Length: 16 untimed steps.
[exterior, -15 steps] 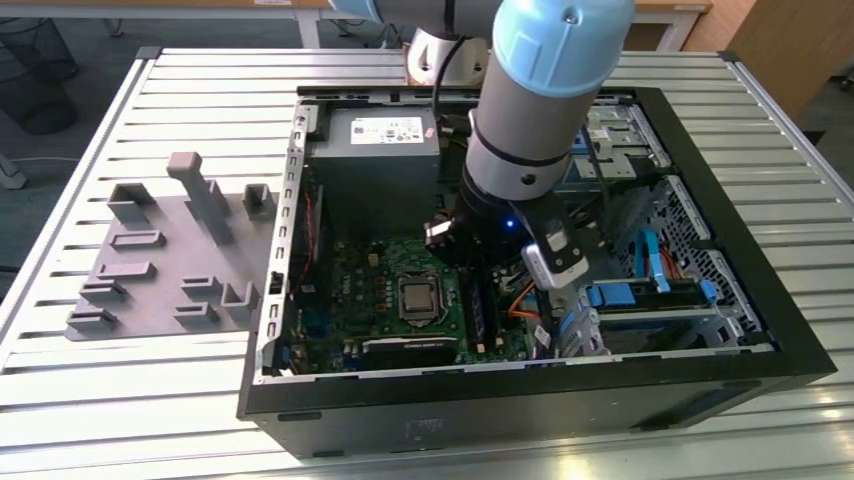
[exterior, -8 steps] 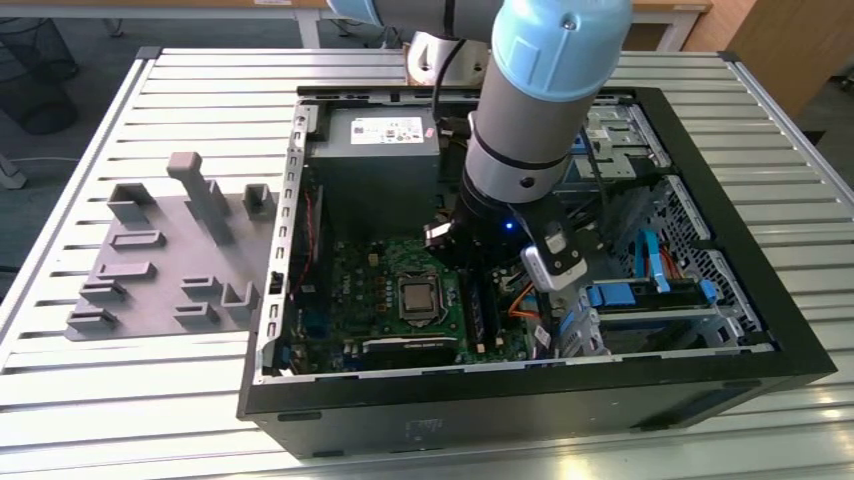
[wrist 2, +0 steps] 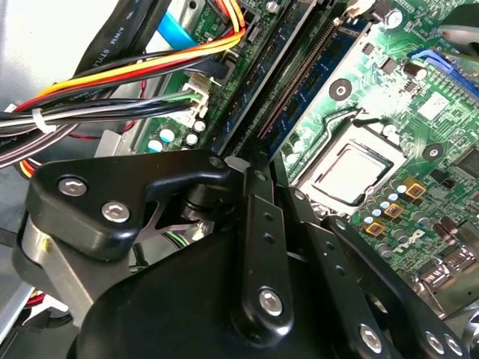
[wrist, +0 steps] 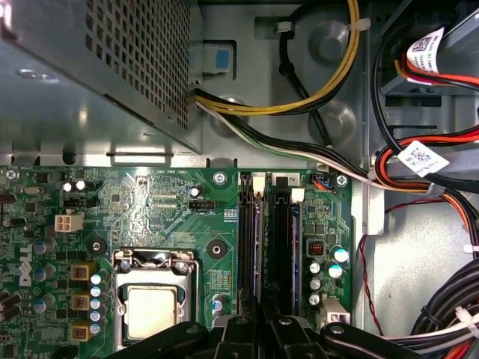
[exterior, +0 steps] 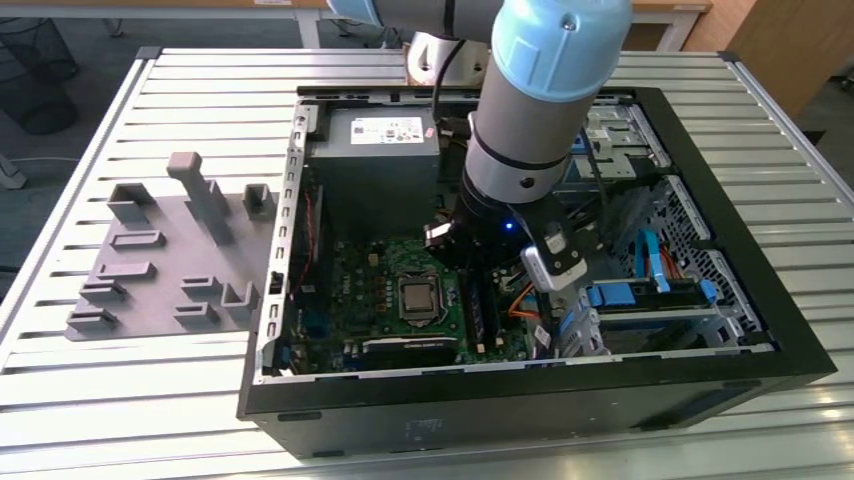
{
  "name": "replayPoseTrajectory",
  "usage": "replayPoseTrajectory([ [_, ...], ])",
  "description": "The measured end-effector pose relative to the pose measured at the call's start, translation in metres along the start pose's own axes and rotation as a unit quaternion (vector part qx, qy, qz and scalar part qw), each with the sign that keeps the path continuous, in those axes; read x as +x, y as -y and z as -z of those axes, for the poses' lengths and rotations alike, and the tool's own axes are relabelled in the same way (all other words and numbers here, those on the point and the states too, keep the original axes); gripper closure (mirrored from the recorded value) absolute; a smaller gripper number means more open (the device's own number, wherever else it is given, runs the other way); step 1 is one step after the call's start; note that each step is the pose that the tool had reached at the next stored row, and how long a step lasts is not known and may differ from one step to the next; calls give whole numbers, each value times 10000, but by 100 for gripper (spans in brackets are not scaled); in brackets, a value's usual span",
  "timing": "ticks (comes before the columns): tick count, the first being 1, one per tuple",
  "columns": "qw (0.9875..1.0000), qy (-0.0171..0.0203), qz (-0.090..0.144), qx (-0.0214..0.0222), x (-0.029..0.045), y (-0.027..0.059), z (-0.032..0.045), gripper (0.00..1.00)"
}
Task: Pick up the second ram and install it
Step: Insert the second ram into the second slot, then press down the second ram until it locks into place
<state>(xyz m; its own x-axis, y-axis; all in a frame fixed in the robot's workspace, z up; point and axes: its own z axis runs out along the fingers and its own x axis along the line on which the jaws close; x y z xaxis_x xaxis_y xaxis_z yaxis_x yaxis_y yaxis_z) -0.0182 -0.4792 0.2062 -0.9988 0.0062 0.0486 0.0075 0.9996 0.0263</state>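
Note:
The second ram (wrist 2: pixel 249 88) is a slim dark blue stick standing on edge along the long black slots of the motherboard (exterior: pixel 360 300), beside the processor socket (wrist 2: pixel 352 170). In the first wrist view the second ram (wrist: pixel 257 239) appears as a thin strip running away from my fingers. My gripper (wrist 2: pixel 251 161) is down inside the computer case with its black fingers (wrist: pixel 238 329) drawn together on the near end of the stick. Another stick (wrist: pixel 294 247) stands in the neighbouring slot. In the exterior view the arm's wrist (exterior: pixel 501 215) covers the spot.
The open black computer case (exterior: pixel 534 390) lies on a slatted metal table. The power supply (exterior: pixel 374 150) and bundles of coloured cables (wrist 2: pixel 150 67) crowd the slots. The drive bay (exterior: pixel 654 290) is on the exterior view's right. A gray fixture plate (exterior: pixel 160 270) lies outside the case.

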Motion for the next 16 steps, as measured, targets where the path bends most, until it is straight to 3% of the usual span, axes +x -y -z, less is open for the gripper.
replayPoseTrajectory([
  [4, 10000, 0, 0, -1, 0, 0, -2, 85],
  [5, 10000, 0, 0, -1, 0, 0, -2, 79],
  [9, 10000, -3, -1, 0, 1, 0, 18, 79],
  [16, 10000, -11, -1, 0, 12, -7, 248, 79],
])
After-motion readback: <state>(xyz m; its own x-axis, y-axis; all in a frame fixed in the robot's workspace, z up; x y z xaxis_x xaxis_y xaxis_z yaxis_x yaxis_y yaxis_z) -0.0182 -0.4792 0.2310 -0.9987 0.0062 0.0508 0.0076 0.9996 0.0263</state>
